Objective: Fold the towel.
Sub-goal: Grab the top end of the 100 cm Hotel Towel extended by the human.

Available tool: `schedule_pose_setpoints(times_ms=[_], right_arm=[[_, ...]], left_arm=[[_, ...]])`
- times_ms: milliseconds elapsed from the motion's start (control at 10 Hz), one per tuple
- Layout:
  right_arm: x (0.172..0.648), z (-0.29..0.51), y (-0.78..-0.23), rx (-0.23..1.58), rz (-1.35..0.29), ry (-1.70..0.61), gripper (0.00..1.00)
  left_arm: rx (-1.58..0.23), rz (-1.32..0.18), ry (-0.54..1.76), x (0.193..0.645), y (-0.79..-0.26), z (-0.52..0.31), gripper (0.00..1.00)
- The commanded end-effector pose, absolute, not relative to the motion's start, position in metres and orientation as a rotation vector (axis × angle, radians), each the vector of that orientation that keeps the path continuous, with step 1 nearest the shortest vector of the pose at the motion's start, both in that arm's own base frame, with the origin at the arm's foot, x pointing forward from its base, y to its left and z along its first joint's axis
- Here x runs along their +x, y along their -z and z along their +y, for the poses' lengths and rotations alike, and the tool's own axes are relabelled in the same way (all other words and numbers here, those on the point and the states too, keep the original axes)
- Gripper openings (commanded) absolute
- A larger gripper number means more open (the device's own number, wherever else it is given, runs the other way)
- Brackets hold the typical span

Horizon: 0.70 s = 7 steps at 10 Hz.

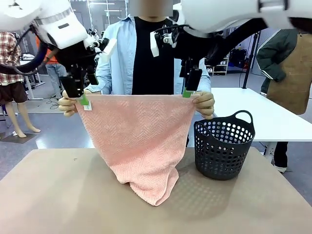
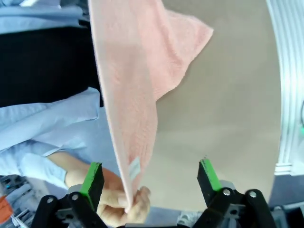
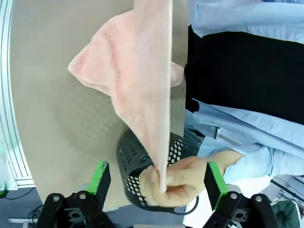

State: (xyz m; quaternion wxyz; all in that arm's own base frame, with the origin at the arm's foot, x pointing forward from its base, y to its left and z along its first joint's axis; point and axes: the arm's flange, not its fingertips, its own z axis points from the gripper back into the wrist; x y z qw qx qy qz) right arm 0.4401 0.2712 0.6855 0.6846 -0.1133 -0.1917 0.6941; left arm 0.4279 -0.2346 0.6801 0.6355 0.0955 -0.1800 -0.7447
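A person across the table holds the pale pink towel (image 1: 141,141) stretched by its two top corners, its lower end resting bunched on the table. My left gripper (image 1: 83,100) hangs open over the towel's left corner, jaws either side of the cloth edge (image 2: 130,171) and the person's hand (image 2: 126,204). A small white label (image 2: 135,167) sits near that corner. My right gripper (image 1: 189,91) is open above the right corner, straddling the towel's edge (image 3: 161,142) and the person's other hand (image 3: 178,183). Neither gripper grips the cloth.
A dark perforated basket (image 1: 223,146) stands on the tan table (image 1: 58,195) at the right, close to the towel's right side and just below my right gripper. A second person in a brown apron (image 1: 292,73) stands at the far right by a white table.
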Motion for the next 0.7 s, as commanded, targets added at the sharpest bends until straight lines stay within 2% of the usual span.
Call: schedule_pose_setpoints(times_ms=[0,600], right_arm=[[0.458,0.278,-0.687,-0.261,-0.405,-1.581,1.0],[0.504,0.28,-0.651,-0.137,-0.317,-1.576,1.0]], left_arm=[[0.189,-0.386,1.663,0.448,-0.685,-0.236,1.0],[0.108,-0.364,1.6,0.474,-0.652,-0.228,1.0]])
